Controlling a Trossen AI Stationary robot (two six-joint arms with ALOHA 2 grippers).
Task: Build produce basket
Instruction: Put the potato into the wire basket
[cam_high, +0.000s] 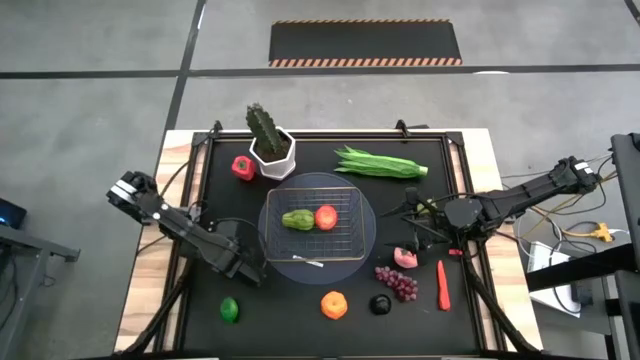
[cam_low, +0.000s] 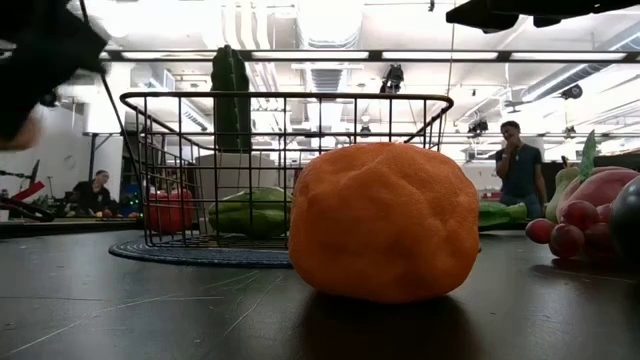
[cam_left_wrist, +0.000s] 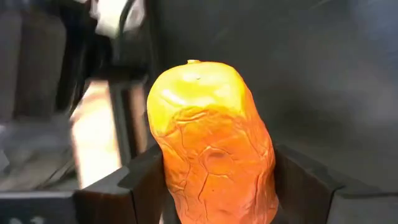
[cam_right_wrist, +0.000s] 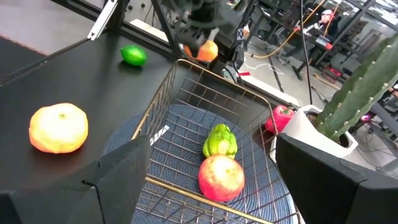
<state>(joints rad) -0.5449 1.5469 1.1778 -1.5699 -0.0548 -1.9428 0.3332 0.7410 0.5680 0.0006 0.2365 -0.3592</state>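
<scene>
The silver wire basket (cam_high: 352, 203) stands mid-table on a round grey base and holds a green pepper (cam_high: 298, 220) and a red apple (cam_high: 326, 216). My left gripper (cam_high: 254, 267) is by the basket's near left corner, shut on an orange-yellow wrinkled toy fruit (cam_left_wrist: 211, 137). It also shows in the right wrist view (cam_right_wrist: 205, 50). My right gripper (cam_high: 410, 214) is open and empty just right of the basket, pointing at it. An orange (cam_high: 334, 304), a lime (cam_high: 229, 309), grapes (cam_high: 397, 282), a red chili (cam_high: 443, 285), a bean bunch (cam_high: 380, 163) and a red pepper (cam_high: 242, 167) lie on the table. My left gripper pinches the orange-yellow fruit between its two fingers, one on each side of its lower half (cam_left_wrist: 180, 186). The fruit's rounded end (cam_left_wrist: 196, 81) sticks out past the fingertips. It is lifted clear of the table, about level with the basket's rim (cam_right_wrist: 186, 65).
A white hexagonal pot with a green cactus (cam_high: 270, 145) stands at the basket's far left corner. A pink piece (cam_high: 404, 257) and a black piece (cam_high: 380, 304) lie near the grapes. People show in the room beyond the table (cam_low: 520, 160).
</scene>
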